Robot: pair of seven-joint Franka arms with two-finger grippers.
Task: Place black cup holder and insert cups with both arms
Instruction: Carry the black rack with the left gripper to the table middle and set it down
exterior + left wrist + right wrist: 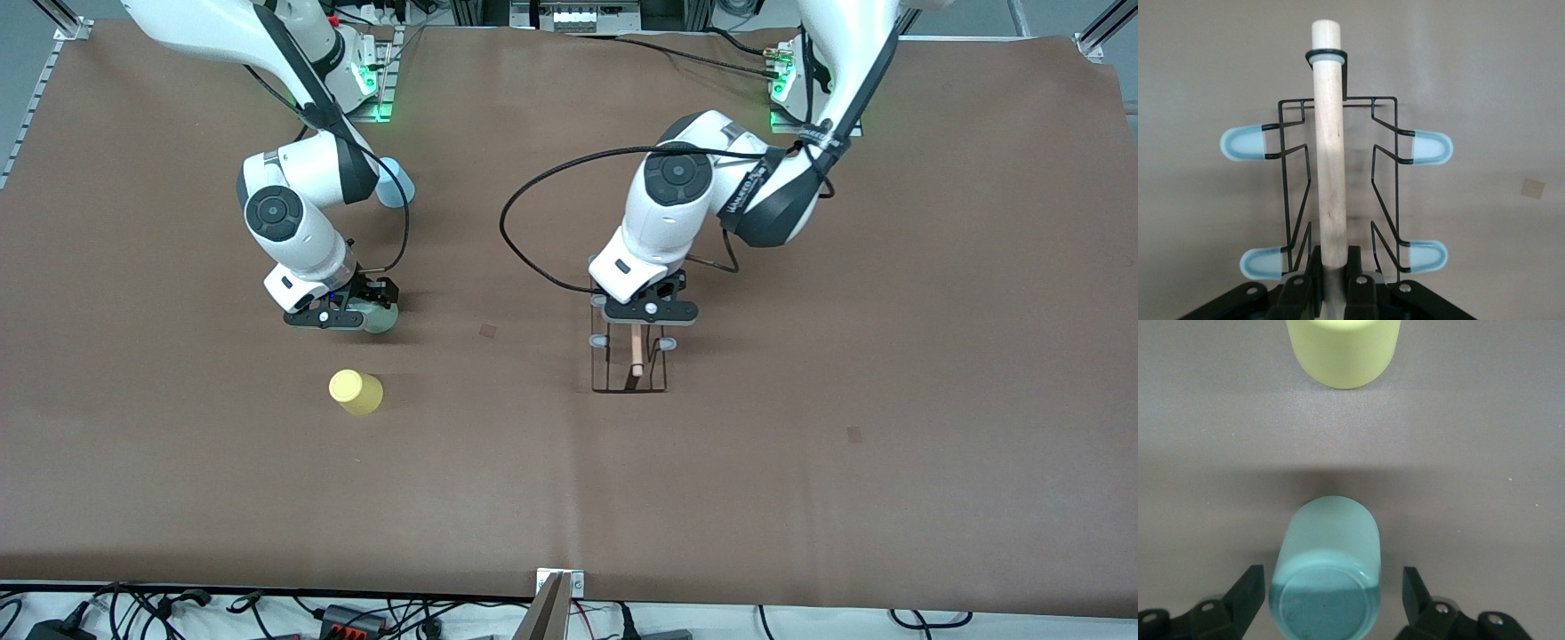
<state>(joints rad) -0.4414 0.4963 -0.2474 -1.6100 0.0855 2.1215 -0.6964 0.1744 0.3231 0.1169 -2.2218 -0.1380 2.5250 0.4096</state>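
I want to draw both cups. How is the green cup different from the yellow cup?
The green cup sits between the right claw's open fingers; the yellow cup stands alone, nearer the front camera. One is pale sage green, the other yellow. Both are small, plain, handleless cups, bottoms up on the table.

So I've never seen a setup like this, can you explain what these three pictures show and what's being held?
Two white robot arms work at a brown table. The big picture looks down from across the table; the other two come from cameras on each arm's wrist.

The left gripper is shut on the wooden rod of the black cup holder, a wire rack with pale blue pegs.

The right gripper sits low with its fingers open on either side of the green cup, not yet squeezing it.

The yellow cup stands nearer the front camera. A light blue cup peeks out by the right arm.
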